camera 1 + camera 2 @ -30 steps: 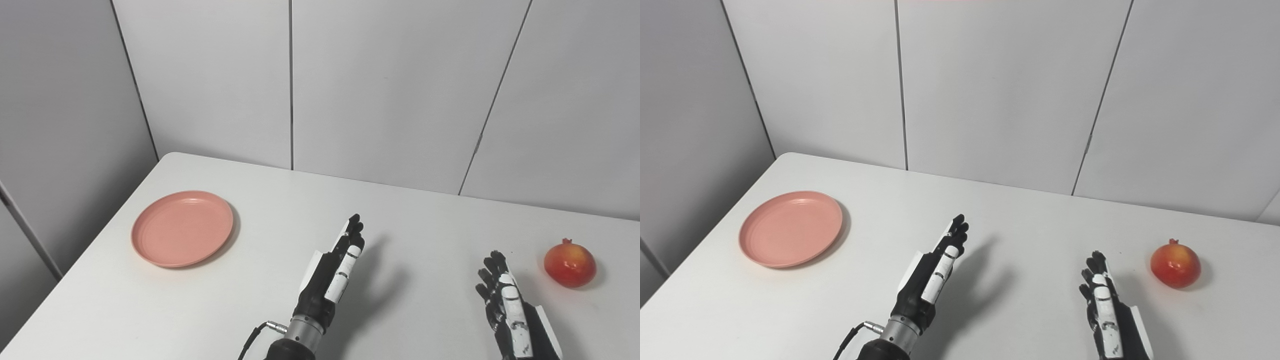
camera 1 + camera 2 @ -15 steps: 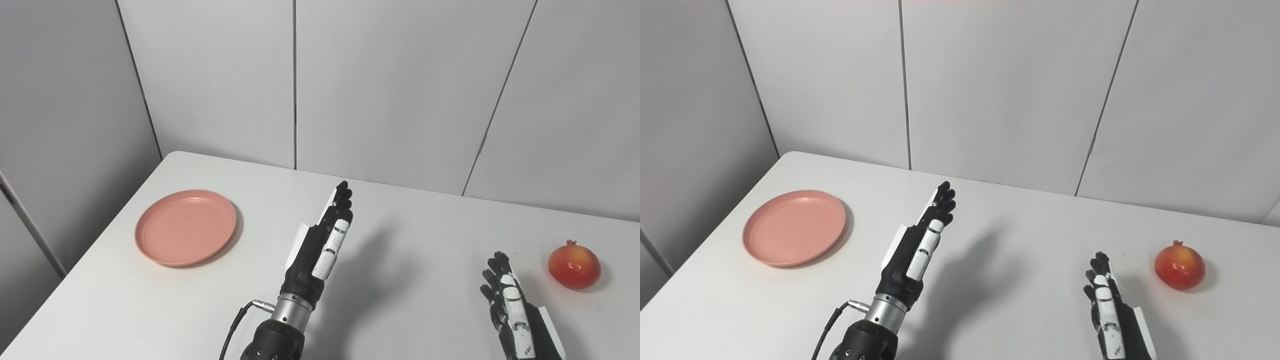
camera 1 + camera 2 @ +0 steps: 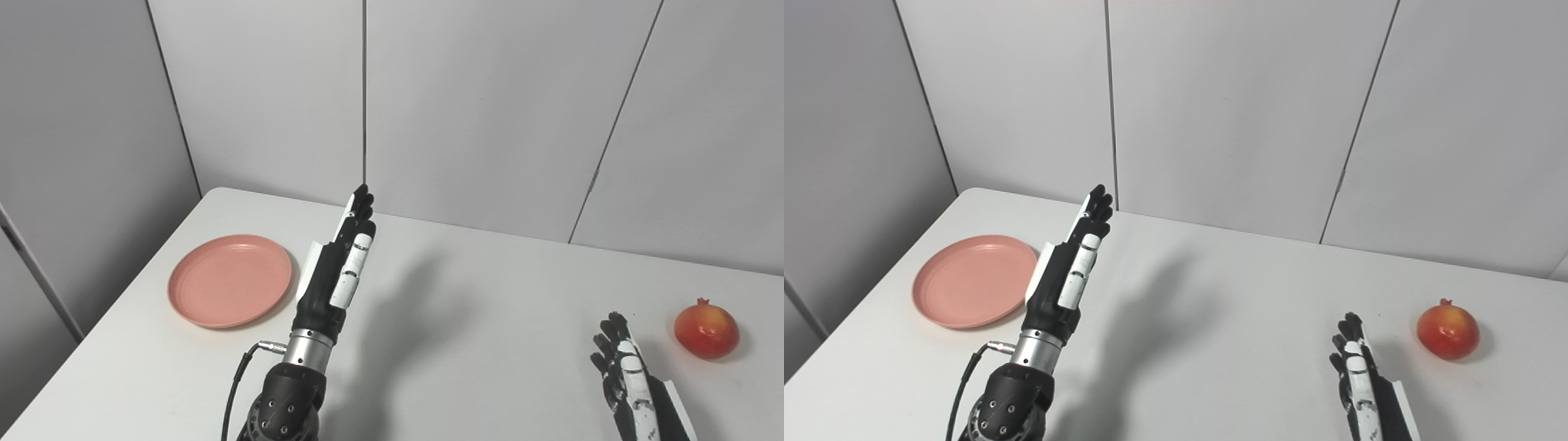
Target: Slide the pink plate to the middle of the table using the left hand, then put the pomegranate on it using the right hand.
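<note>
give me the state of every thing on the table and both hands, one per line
pink plate: empty, flat on the table's left side, untouched
pomegranate: whole, resting on the table at far right, not held
left hand: open, fingers straight, raised just right of the plate, holding nothing
right hand: open, low over the table left of the pomegranate, not touching it
table: white, bare in the middle

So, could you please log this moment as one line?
left hand: open, raised beside pink plate | right hand: open, idle | pomegranate: on table
</note>
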